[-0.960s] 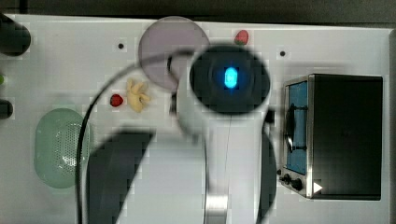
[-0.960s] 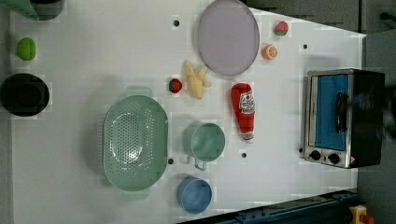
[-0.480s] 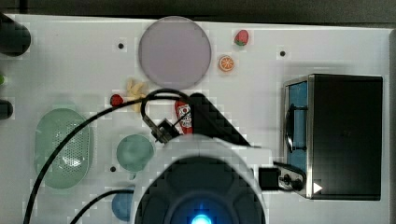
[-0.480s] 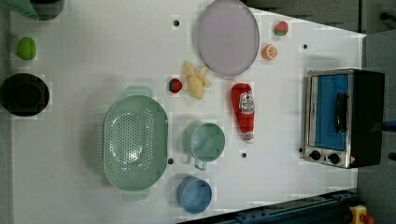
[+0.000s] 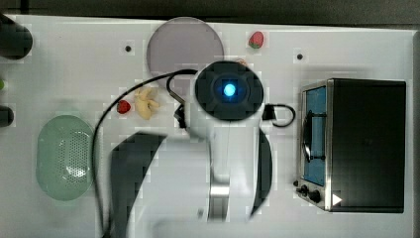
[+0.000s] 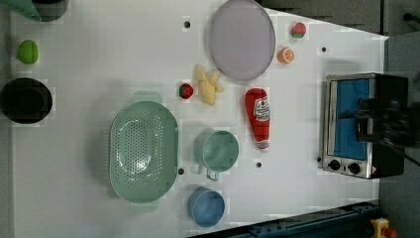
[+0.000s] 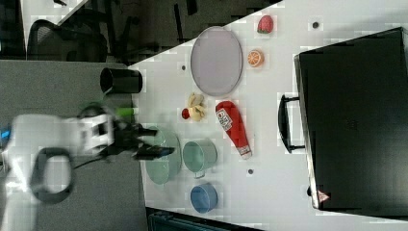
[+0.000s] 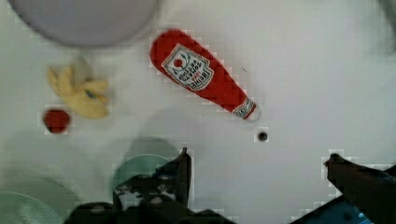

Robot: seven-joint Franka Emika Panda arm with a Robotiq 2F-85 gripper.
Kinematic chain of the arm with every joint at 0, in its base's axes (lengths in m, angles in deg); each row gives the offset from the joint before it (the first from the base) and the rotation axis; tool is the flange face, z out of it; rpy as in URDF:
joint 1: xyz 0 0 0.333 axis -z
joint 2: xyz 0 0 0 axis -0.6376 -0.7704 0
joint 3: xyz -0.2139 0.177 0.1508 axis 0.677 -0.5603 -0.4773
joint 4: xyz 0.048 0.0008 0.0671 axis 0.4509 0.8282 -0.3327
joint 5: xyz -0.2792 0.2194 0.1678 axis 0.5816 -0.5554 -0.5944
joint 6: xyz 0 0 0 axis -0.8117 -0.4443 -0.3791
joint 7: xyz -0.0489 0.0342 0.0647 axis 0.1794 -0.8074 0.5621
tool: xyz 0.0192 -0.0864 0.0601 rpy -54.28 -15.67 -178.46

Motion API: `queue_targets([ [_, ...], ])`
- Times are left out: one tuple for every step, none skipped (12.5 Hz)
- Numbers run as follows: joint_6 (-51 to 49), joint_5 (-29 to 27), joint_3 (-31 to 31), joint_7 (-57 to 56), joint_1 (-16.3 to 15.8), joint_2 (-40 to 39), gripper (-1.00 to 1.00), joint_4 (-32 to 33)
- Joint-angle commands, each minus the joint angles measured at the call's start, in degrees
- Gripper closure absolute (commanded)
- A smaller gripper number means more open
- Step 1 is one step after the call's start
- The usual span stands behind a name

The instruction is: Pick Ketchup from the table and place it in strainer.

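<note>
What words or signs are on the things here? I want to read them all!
Ketchup: white label with a red tomato and dark lettering, too blurred to read.
Oven: small red triangle sign at one corner, nothing readable on it.
No other readable text.

My arm [image 5: 218, 163] is white-shelled, with a black round cap on top and a blue light glowing at its centre. Black cables loop off both sides of that cap; one long one trails down past the dark link. Gripper [image 8: 257, 163] is black, fingers [image 8: 183, 168] scuffed with pale flecks. Right view: white wrist block, black hand.
</note>
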Motion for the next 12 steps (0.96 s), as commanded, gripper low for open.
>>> queue_targets([
  [7.18, 0.41, -0.66, -20.73, 1.15, -0.36, -1.00, 4.40],
  [11.00, 0.45, -0.67, -25.95, 1.14, -1.24, -1.00, 5.98],
  [14.87, 0.45, -0.67, -30.55, 1.14, -2.02, -1.00, 7.74],
  [18.56, 0.46, -0.69, -34.61, 1.13, -2.86, -1.00, 9.57],
  [21.87, 0.48, -0.81, -38.19, 1.10, -3.80, -1.00, 11.38],
  [24.92, 0.78, -1.13, -41.19, 0.99, -4.91, -1.00, 13.06],
  [27.60, 1.13, -1.57, -42.75, 0.96, -6.14, -1.00, 14.57],
  [30.18, 1.14, -1.97, -42.74, 0.91, -7.53, -1.00, 15.87],
  [32.66, 1.14, -2.29, -42.61, 0.87, -9.07, -1.00, 16.82],
  [35.32, 1.15, -2.35, -42.48, 0.77, -10.75, -1.00, 17.50],
  [38.06, 1.31, -2.34, -42.47, 0.67, -12.54, -1.00, 17.98],
  [40.63, 2.01, -2.34, -42.49, 0.56, -14.35, -1.00, 18.36],
])
